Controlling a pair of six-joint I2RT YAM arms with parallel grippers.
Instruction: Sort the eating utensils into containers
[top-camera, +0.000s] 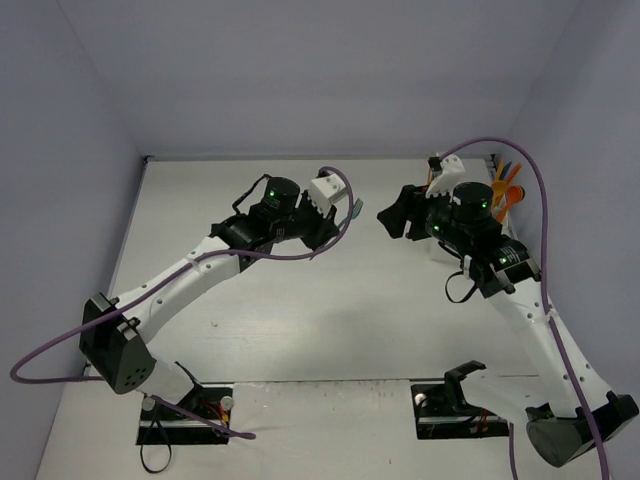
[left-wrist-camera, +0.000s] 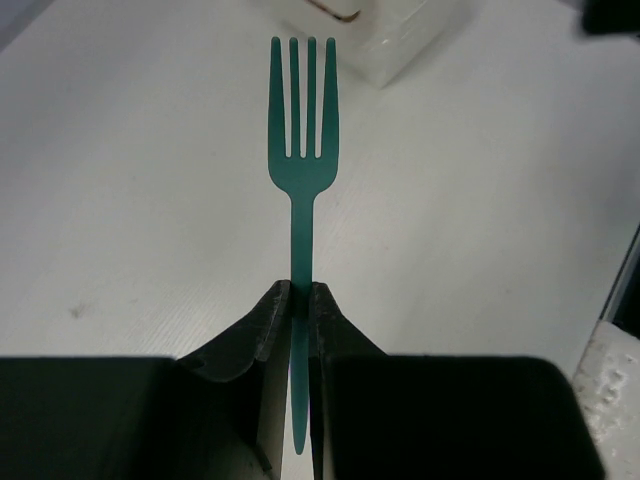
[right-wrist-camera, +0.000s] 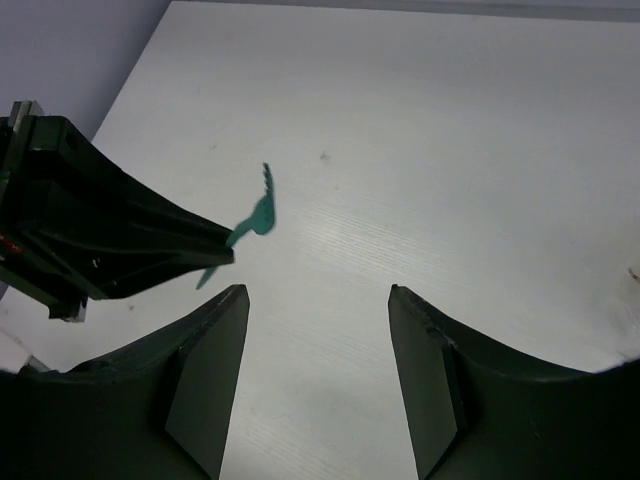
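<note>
A teal fork (left-wrist-camera: 303, 150) is clamped by its handle between the fingers of my left gripper (left-wrist-camera: 300, 292), tines pointing away, held above the table. From above, the left gripper (top-camera: 338, 218) is near the table's middle back with the fork (top-camera: 355, 208) sticking out to the right. My right gripper (right-wrist-camera: 318, 295) is open and holds nothing; it faces the left gripper's fingers (right-wrist-camera: 150, 245) and the fork (right-wrist-camera: 262, 210). The right gripper (top-camera: 390, 220) hovers just right of the fork. Orange utensils (top-camera: 506, 187) stand in the containers (top-camera: 437, 163) at the back right, largely hidden by the right arm.
A white box-like edge (left-wrist-camera: 400, 45), apparently the holder, shows beyond the fork's tines in the left wrist view. Grey walls close off the table at the back and sides. A purple cable (top-camera: 545, 230) loops over the right arm.
</note>
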